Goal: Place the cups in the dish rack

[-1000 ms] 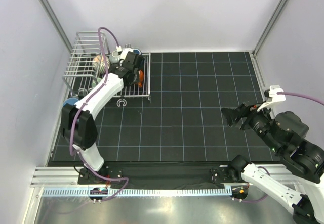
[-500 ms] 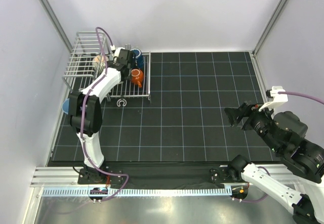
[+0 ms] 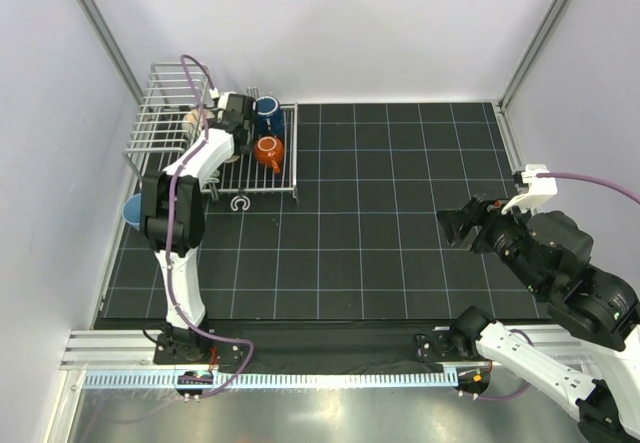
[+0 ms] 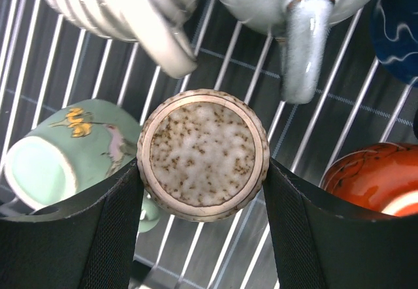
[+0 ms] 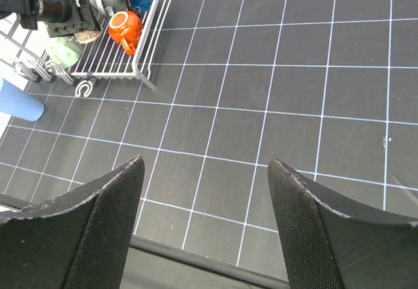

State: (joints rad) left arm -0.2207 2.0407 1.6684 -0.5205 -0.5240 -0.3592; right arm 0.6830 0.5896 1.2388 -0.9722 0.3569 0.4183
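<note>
- Black gridded mat (image 3: 380,223), white walls, and the action is far left at the dish rack (image 3: 160,113).
- Left gripper (image 4: 201,169) is clamped on the small tan cup (image 4: 202,153), a finger on each side, right over the slats.
- Tight spot: ribbed cream cup (image 4: 124,2), grey mug (image 4: 300,15), pale green cup (image 4: 59,152) and orange-brown cup (image 4: 372,178) crowd round.
- Best play, I'd say: lower straight, let go only once it sits on the wires.
- Left arm reaches far forward, wrist pointing down; right gripper (image 5: 206,164) hangs empty over the mat, jaws apart.
</note>
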